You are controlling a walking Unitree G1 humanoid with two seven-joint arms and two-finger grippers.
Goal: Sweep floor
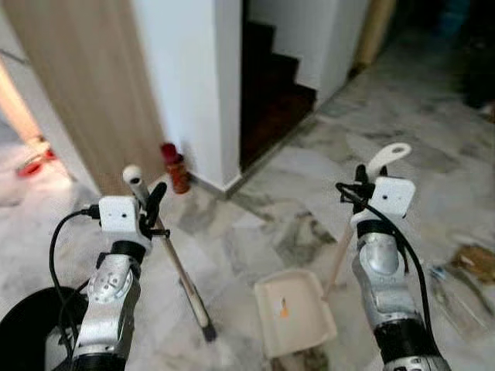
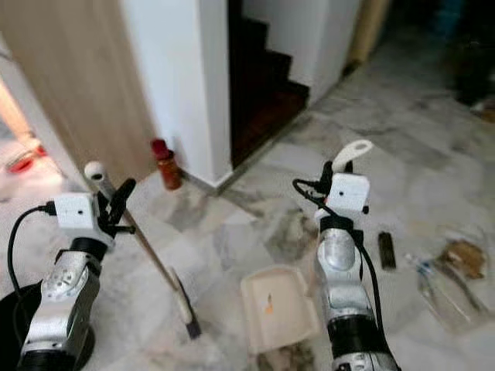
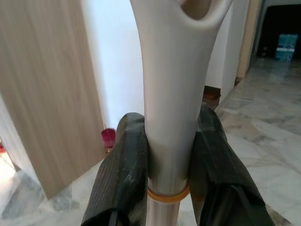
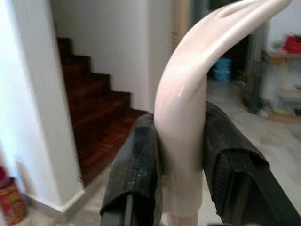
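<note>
Marble floor, grey and white veins, runs across the whole scene. The left gripper is clenched on the broom right at the pale grey top of its handle, both black fingers pressed against it just above an orange ring on the shaft. From the head views the broom slants down and to the right from that grip, and its dark head sits on the floor between the two arms.

Over on the other side, the right gripper is squeezed around the cream handle of the dustpan, with a black finger hugging each side. The handle curves up to a loop end above the gripper. The pan itself rests on the floor just left of the right arm and has a small orange speck inside it.

Behind all that there's a white wall corner with a wood-look panel to its left, and a small red-capped brownish container on the floor at the base. Dark wooden stairs go up just right of the corner. Some clear plastic wrapping and brown bits lie on the floor off to the right, plus a small dark oblong thing near the right arm. No writing or brand I can actually read anywhere; the head views are too blurry for that.
</note>
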